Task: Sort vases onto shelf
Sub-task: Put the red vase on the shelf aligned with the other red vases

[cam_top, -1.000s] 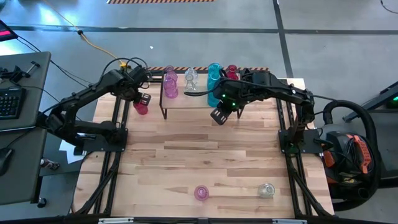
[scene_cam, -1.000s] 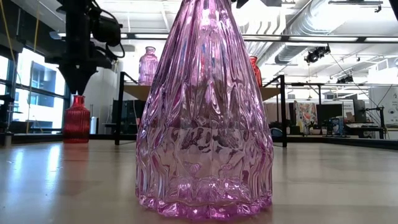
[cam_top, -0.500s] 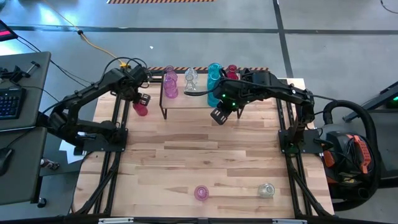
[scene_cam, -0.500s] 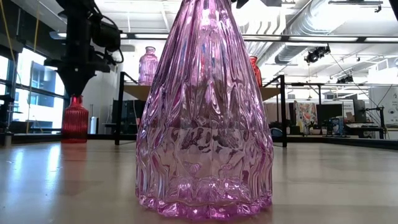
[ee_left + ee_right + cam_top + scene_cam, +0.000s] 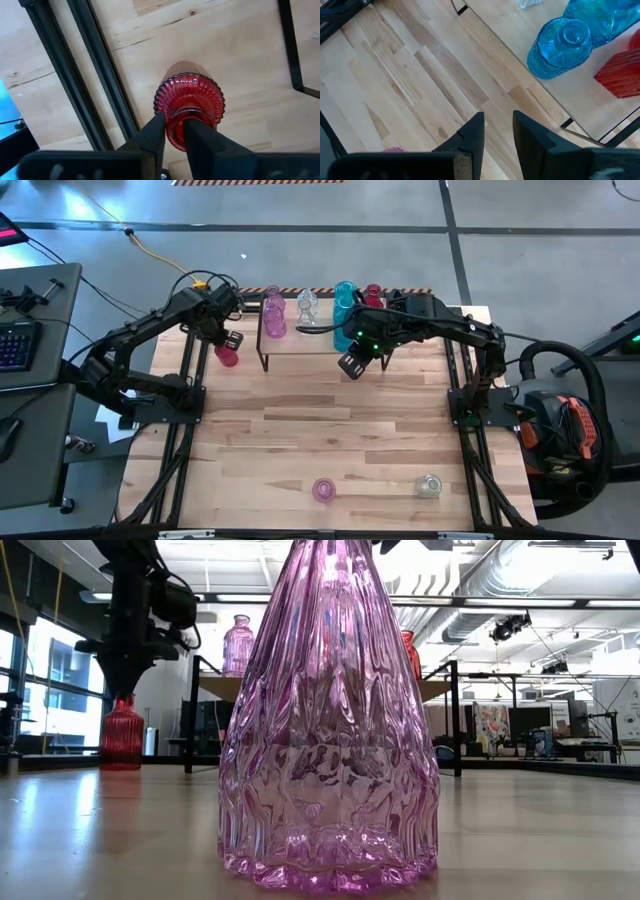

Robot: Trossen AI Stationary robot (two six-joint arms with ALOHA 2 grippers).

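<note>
Left claw (image 5: 174, 131) closed on the neck of a red ribbed vase (image 5: 189, 107) standing on the table (image 5: 330, 430) just left of the shelf (image 5: 300, 340), right claw (image 5: 497, 131) empty, fingers apart, beside the shelf's right end

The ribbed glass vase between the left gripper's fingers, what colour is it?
Red. The ribbed red glass vase shows best in the left wrist view.

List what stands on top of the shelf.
On the shelf: pink, clear, teal-blue and red vases. The right arm overhangs the right end, so anything beneath it is hidden.
</note>
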